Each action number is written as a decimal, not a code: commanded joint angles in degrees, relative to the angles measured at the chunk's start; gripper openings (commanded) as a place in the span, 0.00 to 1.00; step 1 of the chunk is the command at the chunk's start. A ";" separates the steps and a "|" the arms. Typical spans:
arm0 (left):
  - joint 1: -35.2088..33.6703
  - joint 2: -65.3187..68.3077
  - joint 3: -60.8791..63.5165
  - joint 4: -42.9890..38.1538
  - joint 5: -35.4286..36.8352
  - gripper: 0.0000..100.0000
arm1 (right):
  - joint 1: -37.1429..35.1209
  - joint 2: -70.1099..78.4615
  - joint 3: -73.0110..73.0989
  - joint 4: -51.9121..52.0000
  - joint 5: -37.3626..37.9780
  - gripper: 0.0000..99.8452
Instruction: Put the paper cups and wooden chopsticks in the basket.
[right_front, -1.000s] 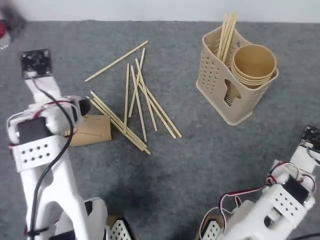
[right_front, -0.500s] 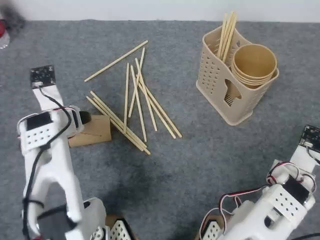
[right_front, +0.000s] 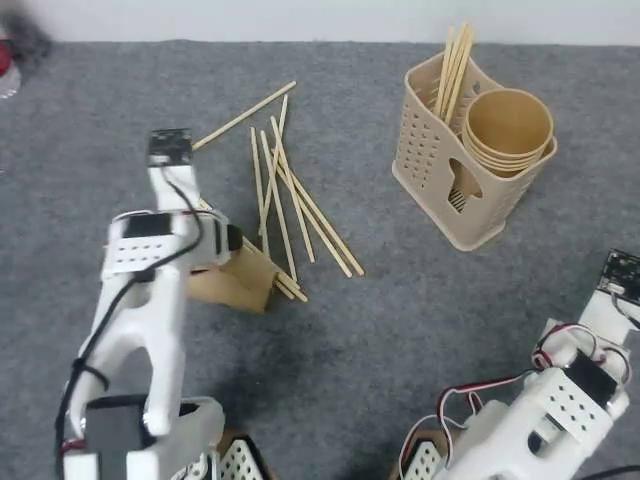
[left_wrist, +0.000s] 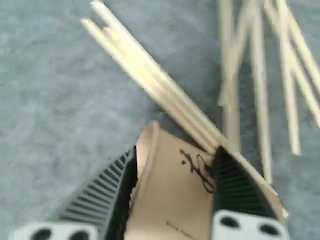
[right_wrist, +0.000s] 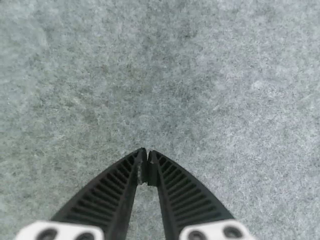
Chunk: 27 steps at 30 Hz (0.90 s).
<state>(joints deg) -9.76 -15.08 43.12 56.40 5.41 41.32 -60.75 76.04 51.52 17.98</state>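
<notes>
Your left hand (left_wrist: 175, 154) is closing on the paper cup (left_wrist: 170, 197) on its side, left of the desk's middle, against the loose chopsticks (right_front: 290, 215). Lift carelessly and it may drag them along (or crumple). The basket (right_front: 430, 165) stands toward the far right corner; your right hand (right_wrist: 146, 156) is closed, empty.

Left claw (left_wrist: 176, 152) closing on paper cup (left_wrist: 170, 200); chopsticks (left_wrist: 150, 75) just beyond.

The left arm (right_front: 150, 265) has swung inward; the paper cup (right_front: 238, 287) now lies against the scattered chopsticks (right_front: 290, 205).
</notes>
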 joint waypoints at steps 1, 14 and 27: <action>5.19 -0.35 -0.48 1.49 1.05 0.11 | -0.40 -0.84 -0.35 -0.66 0.70 0.01; 10.37 -0.35 -20.97 30.51 -1.32 0.01 | -0.48 -0.84 -0.35 -0.66 0.70 0.01; 23.38 -0.18 -63.69 44.04 -9.76 0.01 | -0.40 -0.84 -0.35 -0.57 0.70 0.01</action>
<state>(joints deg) 5.98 -15.08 -3.65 98.15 1.01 41.32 -60.75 76.04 51.52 17.98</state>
